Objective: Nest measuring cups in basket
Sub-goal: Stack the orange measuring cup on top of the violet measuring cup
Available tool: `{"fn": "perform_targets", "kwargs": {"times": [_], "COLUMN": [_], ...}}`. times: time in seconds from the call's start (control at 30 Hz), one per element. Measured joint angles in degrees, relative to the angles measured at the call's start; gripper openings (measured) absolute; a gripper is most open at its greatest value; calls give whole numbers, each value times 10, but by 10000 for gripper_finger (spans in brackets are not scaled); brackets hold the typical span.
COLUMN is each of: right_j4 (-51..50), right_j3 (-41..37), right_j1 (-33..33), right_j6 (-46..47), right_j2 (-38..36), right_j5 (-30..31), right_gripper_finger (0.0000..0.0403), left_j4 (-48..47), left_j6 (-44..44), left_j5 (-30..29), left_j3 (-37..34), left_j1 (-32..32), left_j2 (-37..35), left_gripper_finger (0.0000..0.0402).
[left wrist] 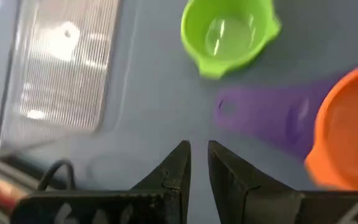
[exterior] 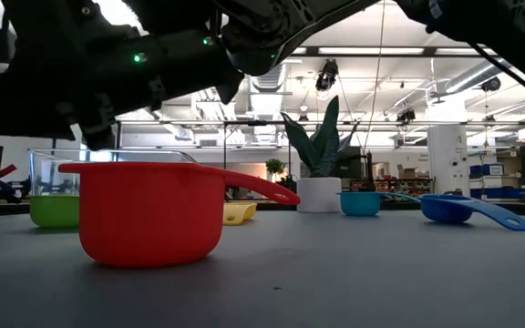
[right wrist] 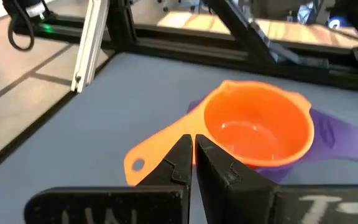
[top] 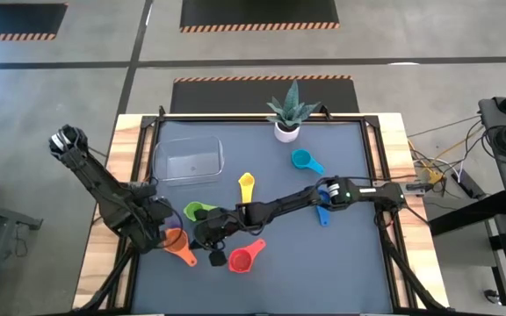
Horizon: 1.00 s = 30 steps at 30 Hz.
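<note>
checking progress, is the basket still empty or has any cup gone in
Empty: the high view shows the clear basket with no cup inside; the orange cup and red cup sit on the table.
</note>
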Motion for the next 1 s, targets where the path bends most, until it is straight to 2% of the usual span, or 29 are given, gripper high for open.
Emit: {"fn": "perform_targets", "kwargs": {"times": [0.1, 0.2, 0.5, 0.67, 0.83, 1.0], "right_j4": [-16, -39, -93, -114, -124, -120], "right_j3": [-1, 0, 0, 0, 0, 0], "right_j1": [0, 0, 0, 0, 6, 23], "right_j6": [-10, -20, -37, -37, -37, -52], "right_j2": [-3, -10, -25, -27, -28, -29], "right_j5": [2, 2, 2, 2, 2, 3], "right_gripper_finger": [9, 9, 9, 9, 9, 9], "left_j4": [7, 33, 150, 176, 256, 249], "left_j6": [0, 1, 62, 71, 136, 125], "left_j5": [33, 38, -5, -22, -50, -52], "left_j3": [-21, -37, -63, -65, -58, -43], "left_j1": [0, 0, 1, 0, 1, 1], "left_j2": [0, 1, 11, 31, 50, 67], "left_gripper_finger": [37, 37, 37, 37, 37, 37]}}
